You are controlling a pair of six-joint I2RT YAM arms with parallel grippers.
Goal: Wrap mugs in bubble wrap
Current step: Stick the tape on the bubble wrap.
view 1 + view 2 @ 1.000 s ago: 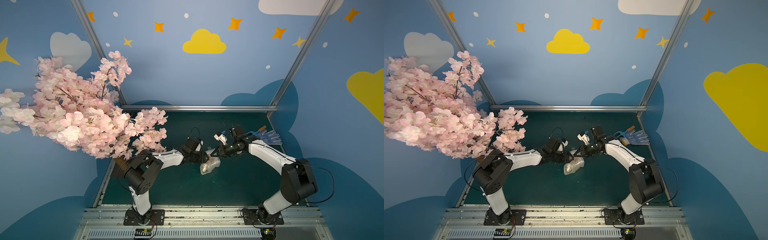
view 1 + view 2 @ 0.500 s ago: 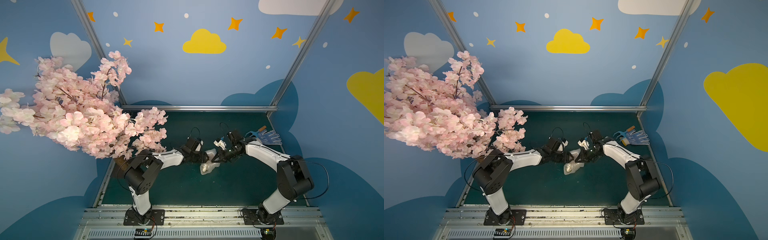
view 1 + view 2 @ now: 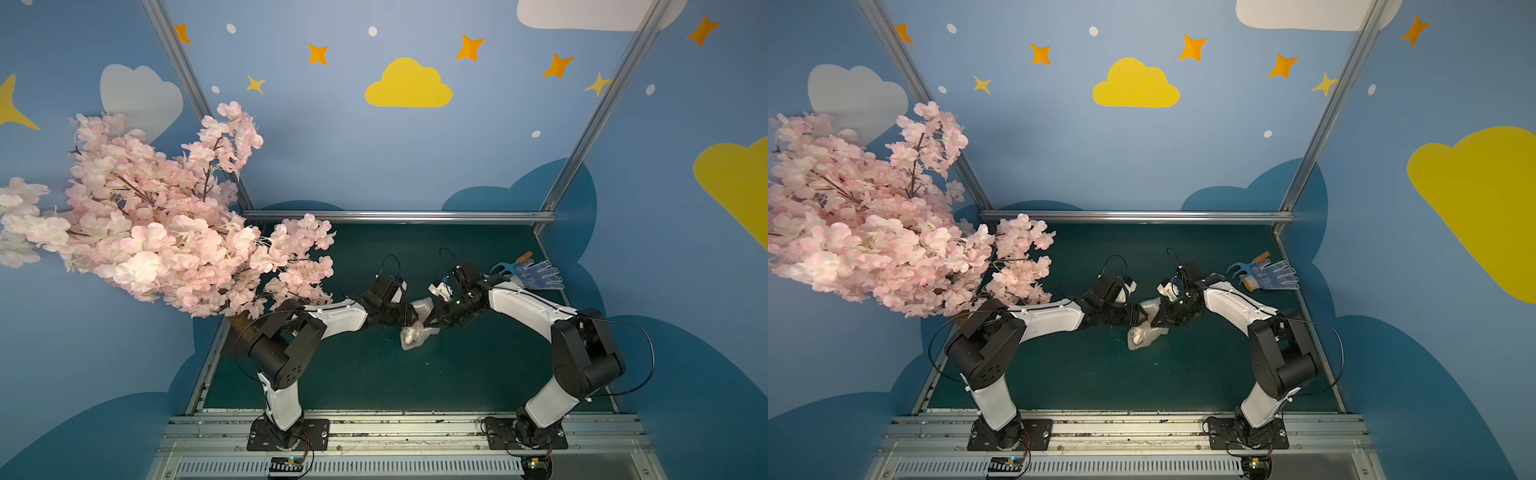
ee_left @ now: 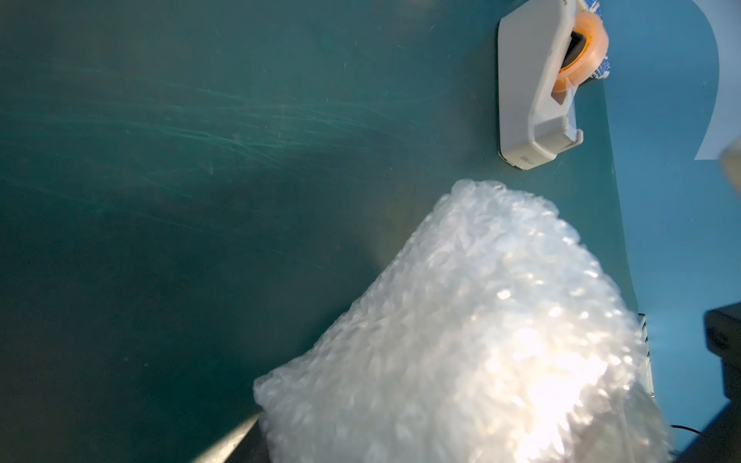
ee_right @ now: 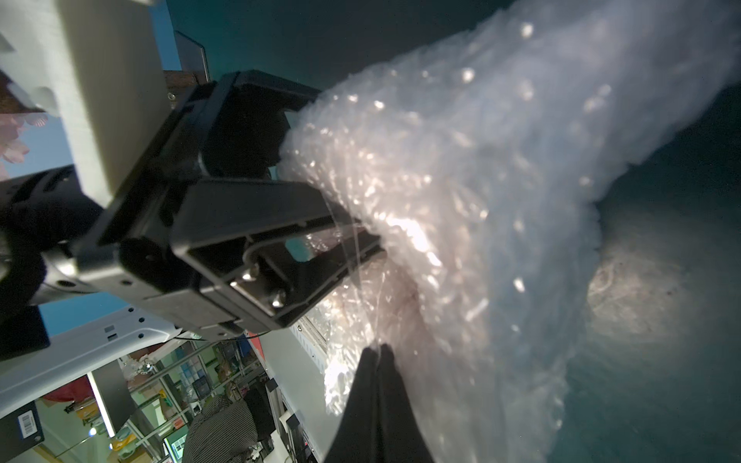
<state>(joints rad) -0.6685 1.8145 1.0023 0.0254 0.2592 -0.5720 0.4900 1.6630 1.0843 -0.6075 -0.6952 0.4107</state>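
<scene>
Bubble wrap (image 3: 419, 328), clear silvery bubbled sheet, is bunched mid-table around white ceramic mug (image 3: 409, 339); bundle is clamped by left gripper (image 5: 320, 192), likely for steadying; thin film is pinched by right gripper (image 5: 379, 352), jaws fully closed.

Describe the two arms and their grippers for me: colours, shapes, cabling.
Both arms have glossy white link shells between bulky black joint housings on black base plates. Thin black cables loop over each wrist. The left gripper is angular black plastic with silver screws; the right gripper ends in slim black fingers.
</scene>
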